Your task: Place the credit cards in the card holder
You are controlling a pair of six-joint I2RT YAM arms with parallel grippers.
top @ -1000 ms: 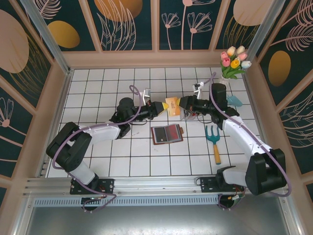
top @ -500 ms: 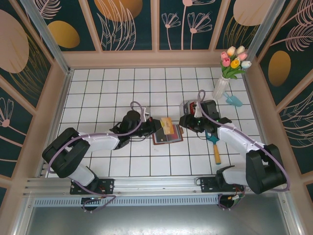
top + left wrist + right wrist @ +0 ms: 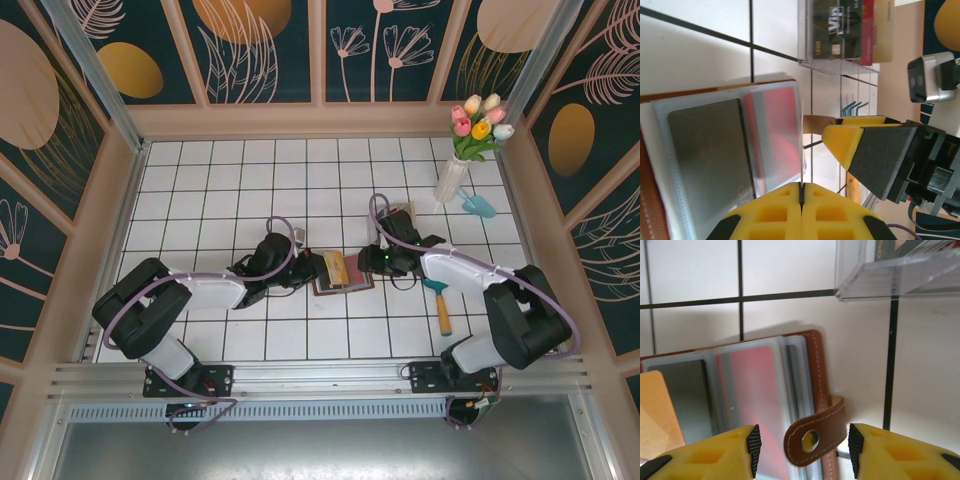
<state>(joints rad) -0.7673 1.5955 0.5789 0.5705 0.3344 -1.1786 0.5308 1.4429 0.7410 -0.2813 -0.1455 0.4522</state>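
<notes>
Two grippers, top view: the left gripper (image 3: 325, 268) and right gripper (image 3: 373, 258) meet over the open holder (image 3: 356, 283), which lies flat on the tiles between them. The left one carries a gold card (image 3: 339, 267) just above it.
Left wrist, grip: the left gripper (image 3: 801, 192) is pinched tight on the gold card (image 3: 802, 145). The card is seen edge-on, upright at the outer edge of the holder's pages.
Left wrist, filed: a dark card (image 3: 705, 145) and a red card (image 3: 777, 127) lie inside the clear sleeves of the holder (image 3: 650, 210).
Left wrist, waiting: the tray (image 3: 840, 67) beyond the holder has more cards (image 3: 840, 30) in it, black, red and gold.
Right wrist, claw: the right gripper (image 3: 802, 442) is roughly half open and grips nothing. Its fingers stand either side of the strap (image 3: 812, 432) at the holder's (image 3: 816, 360) edge. I cannot tell whether they touch it.
Right wrist, card: a corner of the gold card (image 3: 655, 410) shows over the holder's left page.
Progress: partway, by my reading. Two cards are in, one is poised but not yet slid into a sleeve, and the tray's cards are left to do.
</notes>
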